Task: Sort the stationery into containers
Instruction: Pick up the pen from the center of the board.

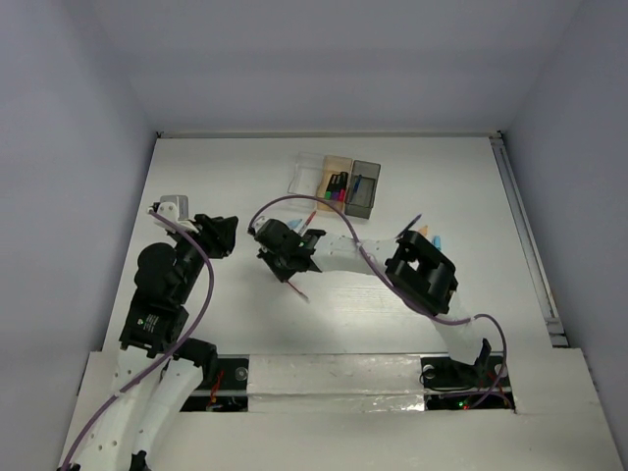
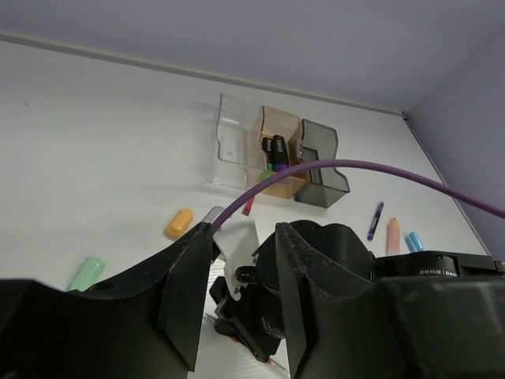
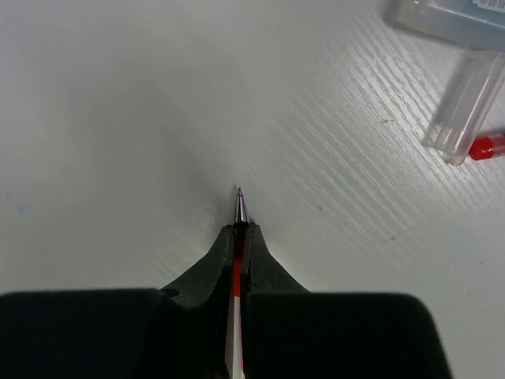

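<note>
Three containers stand in a row at the back: a clear box (image 1: 307,177), a tan-orange box (image 1: 337,179) with dark markers inside, and a smoky grey box (image 1: 364,186). My right gripper (image 1: 287,267) is shut on a thin red pen (image 3: 239,207) and holds it low over the table's middle; the metal tip pokes out past the jaws. My left gripper (image 1: 222,235) is open and empty, to the left of the right gripper. The left wrist view shows an orange piece (image 2: 179,223), a green piece (image 2: 87,272), a purple pen (image 2: 375,221) and a peach marker (image 2: 393,234) lying loose.
A clear cap (image 3: 465,106) with a red end (image 3: 488,147) lies to the right of the held pen. A light-blue piece (image 2: 413,241) lies by the peach marker. My right arm's purple cable (image 2: 379,170) arcs across the left wrist view. Walls close three sides.
</note>
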`<action>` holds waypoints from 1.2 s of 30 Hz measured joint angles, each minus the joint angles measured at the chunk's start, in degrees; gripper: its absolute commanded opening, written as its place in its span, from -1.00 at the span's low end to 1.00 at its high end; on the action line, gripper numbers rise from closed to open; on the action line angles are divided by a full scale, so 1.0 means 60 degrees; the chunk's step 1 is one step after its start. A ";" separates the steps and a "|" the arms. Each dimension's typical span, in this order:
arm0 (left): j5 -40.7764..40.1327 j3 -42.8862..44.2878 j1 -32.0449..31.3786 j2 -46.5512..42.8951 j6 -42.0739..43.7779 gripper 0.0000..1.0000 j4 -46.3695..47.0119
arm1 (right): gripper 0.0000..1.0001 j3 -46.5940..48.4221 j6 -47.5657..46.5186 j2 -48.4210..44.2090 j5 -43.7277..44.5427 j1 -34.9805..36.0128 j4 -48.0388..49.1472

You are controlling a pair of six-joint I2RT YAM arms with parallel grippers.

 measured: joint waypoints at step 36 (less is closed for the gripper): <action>0.6386 -0.0495 0.0000 0.2248 -0.1253 -0.22 0.3060 | -1.00 -0.5384 0.4710 -0.6688 -0.2612 -0.1745 0.9664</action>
